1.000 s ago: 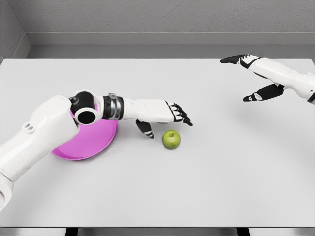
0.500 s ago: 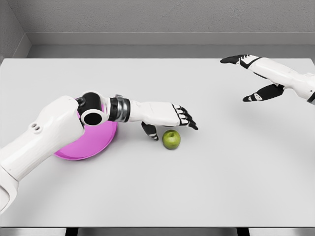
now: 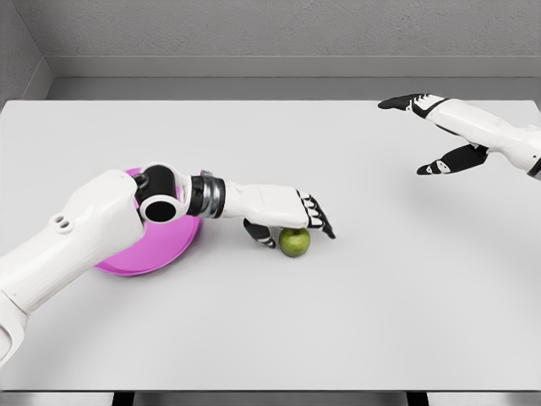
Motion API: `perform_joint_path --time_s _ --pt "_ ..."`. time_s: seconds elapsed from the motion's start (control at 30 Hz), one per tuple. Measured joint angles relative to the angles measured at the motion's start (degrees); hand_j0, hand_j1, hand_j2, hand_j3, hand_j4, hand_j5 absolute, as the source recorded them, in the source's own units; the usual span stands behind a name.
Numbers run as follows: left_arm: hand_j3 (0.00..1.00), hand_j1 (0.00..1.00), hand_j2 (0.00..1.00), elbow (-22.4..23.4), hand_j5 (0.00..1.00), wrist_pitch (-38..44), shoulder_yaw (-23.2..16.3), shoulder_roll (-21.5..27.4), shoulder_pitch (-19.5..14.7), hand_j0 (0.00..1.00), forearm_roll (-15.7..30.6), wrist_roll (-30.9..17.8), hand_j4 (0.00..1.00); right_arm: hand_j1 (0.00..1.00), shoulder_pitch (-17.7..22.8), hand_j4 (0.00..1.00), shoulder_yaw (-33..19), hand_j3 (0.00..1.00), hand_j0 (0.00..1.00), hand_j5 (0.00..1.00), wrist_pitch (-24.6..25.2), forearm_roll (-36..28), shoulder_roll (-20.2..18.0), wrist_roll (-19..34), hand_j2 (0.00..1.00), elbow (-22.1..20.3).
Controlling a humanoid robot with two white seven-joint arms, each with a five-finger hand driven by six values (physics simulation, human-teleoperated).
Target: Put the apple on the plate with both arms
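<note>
A green apple [image 3: 295, 244] rests on the white table, a little right of the pink plate [image 3: 152, 247]. My left hand [image 3: 292, 228] sits directly over the apple, fingers spread above it and the thumb low on its left side; the fingers have not closed around it. My left forearm and elbow cover part of the plate. My right hand [image 3: 420, 135] hovers high at the far right, fingers spread and holding nothing, well away from the apple.
The white table [image 3: 355, 321] stretches across the view, with a grey wall behind its far edge and the front edge along the bottom of the picture.
My left hand has come down and slightly toward me, from just above and left of the apple to right over it. The right arm has not moved.
</note>
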Motion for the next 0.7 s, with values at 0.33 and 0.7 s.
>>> perform_joint_path --time_s 0.33,0.7 --pt "0.85 0.85 0.85 0.16 0.85 0.01 -0.56 0.1 0.0 0.85 -0.18 0.02 0.85 1.0 0.0 1.0 0.0 1.0 1.0 1.0 0.0 -0.01 0.0 0.0 1.0 0.01" --pt "0.51 0.51 0.51 0.11 0.51 0.0 -0.74 0.88 0.0 0.51 -0.19 -0.2 0.51 1.0 0.0 1.0 0.0 1.0 1.0 1.0 0.0 -0.01 0.0 0.0 1.0 -0.01"
